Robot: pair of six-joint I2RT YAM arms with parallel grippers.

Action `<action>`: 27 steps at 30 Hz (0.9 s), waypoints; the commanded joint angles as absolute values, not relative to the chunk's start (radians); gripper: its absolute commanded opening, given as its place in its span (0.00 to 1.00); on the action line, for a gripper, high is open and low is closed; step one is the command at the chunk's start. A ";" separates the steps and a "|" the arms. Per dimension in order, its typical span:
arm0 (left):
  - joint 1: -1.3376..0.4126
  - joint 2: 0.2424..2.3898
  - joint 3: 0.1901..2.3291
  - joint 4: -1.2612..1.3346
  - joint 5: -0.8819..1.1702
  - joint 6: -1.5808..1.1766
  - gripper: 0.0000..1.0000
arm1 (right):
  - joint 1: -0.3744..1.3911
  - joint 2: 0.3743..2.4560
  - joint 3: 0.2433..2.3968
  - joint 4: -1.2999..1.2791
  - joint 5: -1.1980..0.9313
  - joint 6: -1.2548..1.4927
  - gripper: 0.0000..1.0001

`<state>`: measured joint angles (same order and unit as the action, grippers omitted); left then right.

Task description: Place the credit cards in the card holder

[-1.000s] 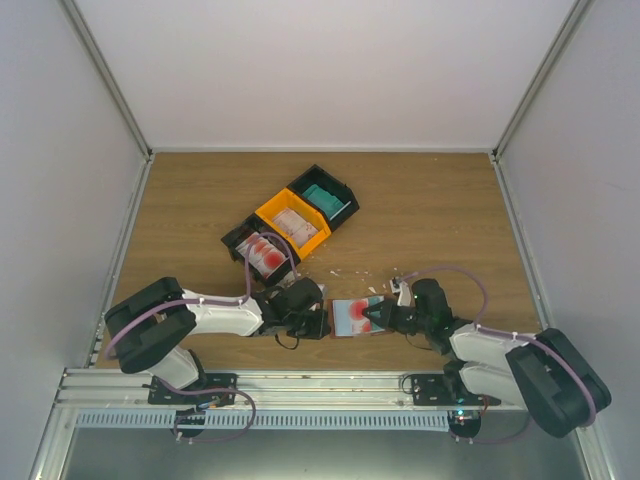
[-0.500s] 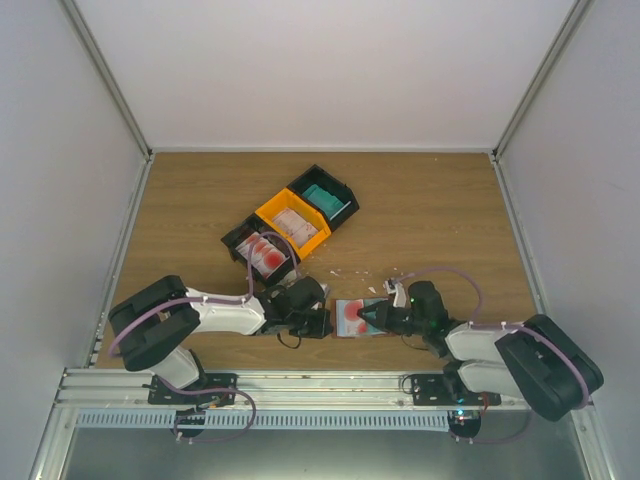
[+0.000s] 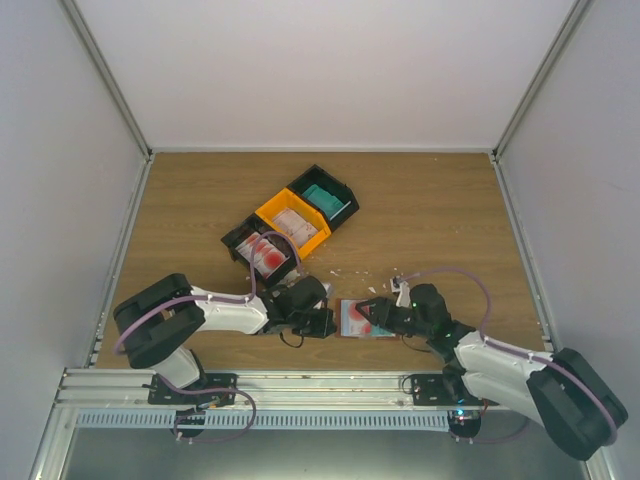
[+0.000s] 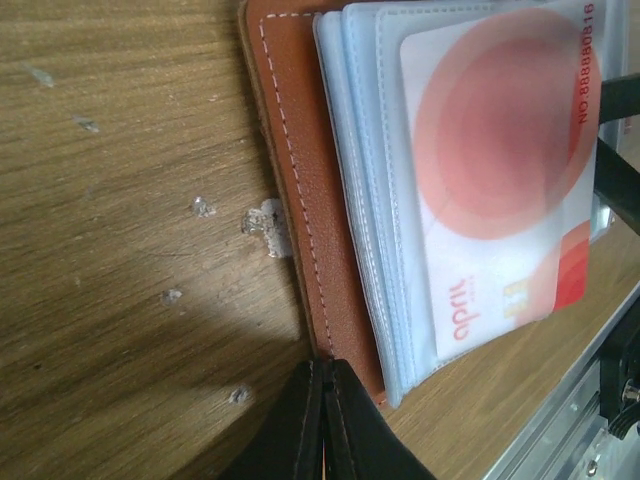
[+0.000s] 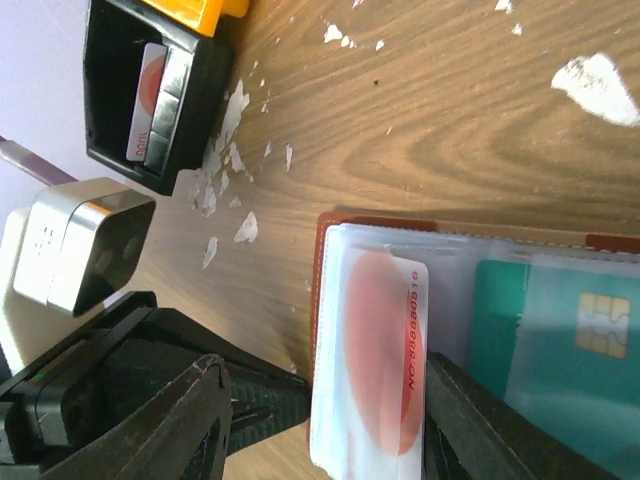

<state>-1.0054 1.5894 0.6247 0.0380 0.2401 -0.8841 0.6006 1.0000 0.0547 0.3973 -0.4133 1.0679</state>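
Note:
The reddish-brown card holder (image 3: 345, 320) lies open on the wood between both arms, its clear sleeves up. In the left wrist view its leather edge (image 4: 300, 200) runs into my left gripper (image 4: 328, 378), which is shut on that edge. A white credit card with a red round mark (image 5: 375, 350) sits in the top sleeve, and a teal card (image 5: 560, 350) sits in the sleeve beside it. My right gripper (image 5: 335, 440) is open, one finger on each side of the white card, gripping nothing. More credit cards lie in the bins (image 3: 262, 252).
Three joined bins stand behind the holder: a black one with white-red cards (image 5: 150, 100), an orange one (image 3: 293, 225) with pale cards, a black one (image 3: 325, 198) with teal cards. White scraps (image 3: 345, 272) dot the wood. The metal rail (image 4: 560, 440) runs close by.
My right gripper has opened and let go of the white card, which now stays in the sleeve. The right arm's elbow has swung out and down. The left gripper has not moved.

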 commanded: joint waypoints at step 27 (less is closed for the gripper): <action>-1.014 1.571 0.611 -0.123 0.080 -0.871 0.06 | 0.801 1.128 0.435 -0.230 -0.007 0.897 0.66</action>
